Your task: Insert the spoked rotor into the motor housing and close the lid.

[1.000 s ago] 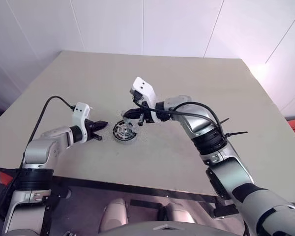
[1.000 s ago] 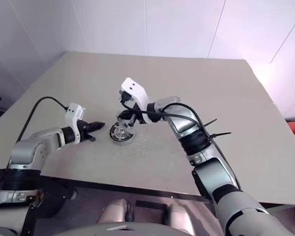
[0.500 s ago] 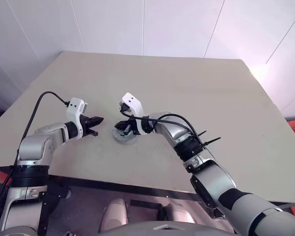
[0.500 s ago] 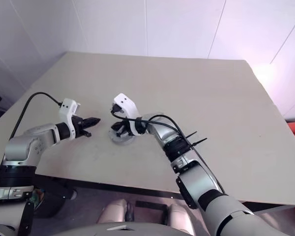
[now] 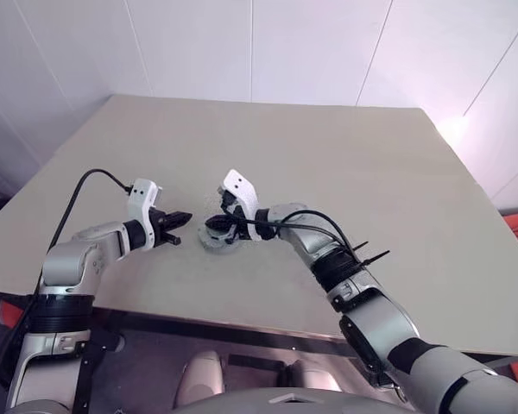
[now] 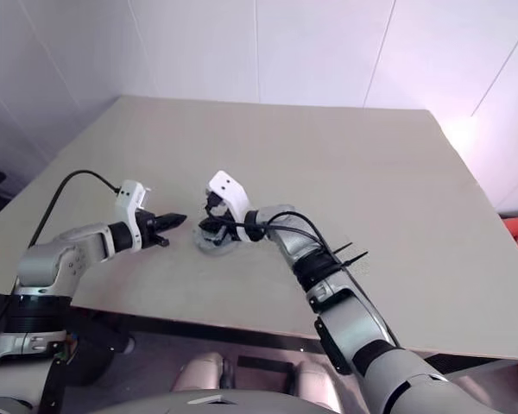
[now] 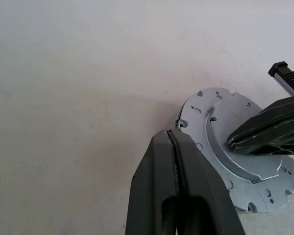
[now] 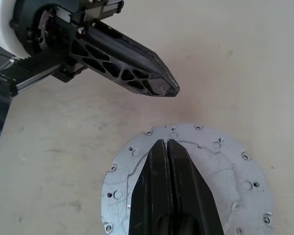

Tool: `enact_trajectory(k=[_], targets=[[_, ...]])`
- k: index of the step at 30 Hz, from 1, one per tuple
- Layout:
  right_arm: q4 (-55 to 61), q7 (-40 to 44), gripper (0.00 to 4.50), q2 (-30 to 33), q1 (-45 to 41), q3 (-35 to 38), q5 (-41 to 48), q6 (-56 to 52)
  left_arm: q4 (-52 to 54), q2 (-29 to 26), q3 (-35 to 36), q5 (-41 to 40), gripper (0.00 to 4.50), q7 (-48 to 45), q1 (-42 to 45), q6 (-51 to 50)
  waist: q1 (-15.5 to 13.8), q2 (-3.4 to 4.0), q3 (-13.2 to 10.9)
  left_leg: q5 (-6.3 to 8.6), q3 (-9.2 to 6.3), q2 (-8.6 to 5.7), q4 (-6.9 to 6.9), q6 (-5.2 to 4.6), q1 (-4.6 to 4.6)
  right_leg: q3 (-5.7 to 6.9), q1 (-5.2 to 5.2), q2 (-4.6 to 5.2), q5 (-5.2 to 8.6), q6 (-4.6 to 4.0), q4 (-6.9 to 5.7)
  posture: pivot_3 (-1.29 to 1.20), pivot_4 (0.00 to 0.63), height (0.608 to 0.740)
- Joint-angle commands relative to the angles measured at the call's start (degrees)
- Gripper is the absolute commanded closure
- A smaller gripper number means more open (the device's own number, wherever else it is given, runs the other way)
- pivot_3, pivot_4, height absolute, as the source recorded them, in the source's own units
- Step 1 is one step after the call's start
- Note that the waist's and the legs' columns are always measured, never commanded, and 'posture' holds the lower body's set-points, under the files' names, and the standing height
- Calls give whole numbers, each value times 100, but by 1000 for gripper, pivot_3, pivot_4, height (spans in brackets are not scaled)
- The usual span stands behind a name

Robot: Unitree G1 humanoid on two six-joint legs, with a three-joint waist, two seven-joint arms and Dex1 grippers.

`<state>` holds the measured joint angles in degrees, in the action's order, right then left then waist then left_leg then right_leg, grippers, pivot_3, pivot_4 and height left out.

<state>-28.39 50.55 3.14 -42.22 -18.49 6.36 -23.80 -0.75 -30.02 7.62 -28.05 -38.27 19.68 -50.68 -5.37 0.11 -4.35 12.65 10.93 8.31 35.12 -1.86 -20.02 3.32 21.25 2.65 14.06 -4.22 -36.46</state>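
Left gripper [image 5: 180, 218] hovers just left of the lid [image 7: 237, 147], jaws shut, empty, tip by the disc's rim. Lid lies flat on the table [image 5: 345, 164], near-centre, covering the motor housing; rotor can't be seen, presumably inside. Right gripper [image 8: 165, 147] is over the lid from the right, jaws shut, empty, tip on or just above it. Step looks like seating the lid. Next: open the right gripper and take the lid by its edges, left steadying the rim.

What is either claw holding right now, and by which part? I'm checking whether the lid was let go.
Nothing is held. Both the left claw and the right claw are shut empty; the right one is over the lid.
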Motion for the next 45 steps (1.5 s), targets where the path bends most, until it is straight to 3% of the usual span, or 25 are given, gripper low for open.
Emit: enact_trajectory(k=[1, 7, 10, 22, 45], targets=[[767, 56, 4481, 96, -89, 287, 234, 92, 136, -26, 25, -77, 4500, -50, 57, 37, 0, -1, -1, 0, 0, 0, 0, 0, -10, 0, 9, 0, -4, -7, 2, 0, 0, 740], [1241, 180, 4481, 242, 92, 288, 239, 415, 90, -73, 14, -94, 4500, -145, 81, 42, 6, -2, -1, 7, 0, 0, -23, -11, -26, 2, 17, -5, -2, -12, 41, 0, 0, 740], [1281, 329, 3913, 283, 220, 229, 262, 542, 104, -104, 29, -107, 4500, -185, 74, 27, 2, -2, -1, 7, 0, 0, -38, -11, -25, 5, 9, -7, -3, -12, 65, 0, 0, 740], [852, 521, 39, 291, 374, 157, 176, 954, 249, -229, 20, -245, 4500, -354, -81, -50, 5, -2, -1, 9, 0, 2, -41, -15, -32, 12, 9, -7, -3, -13, 74, 0, 0, 740], [-103, 324, 39, 23, 434, -25, -197, 1566, 566, -477, 39, -485, 4500, -567, -300, -308, 9, -1, -1, 9, 0, 2, -41, -15, -27, 13, 2, -7, -3, -13, 75, 0, 0, 740]])
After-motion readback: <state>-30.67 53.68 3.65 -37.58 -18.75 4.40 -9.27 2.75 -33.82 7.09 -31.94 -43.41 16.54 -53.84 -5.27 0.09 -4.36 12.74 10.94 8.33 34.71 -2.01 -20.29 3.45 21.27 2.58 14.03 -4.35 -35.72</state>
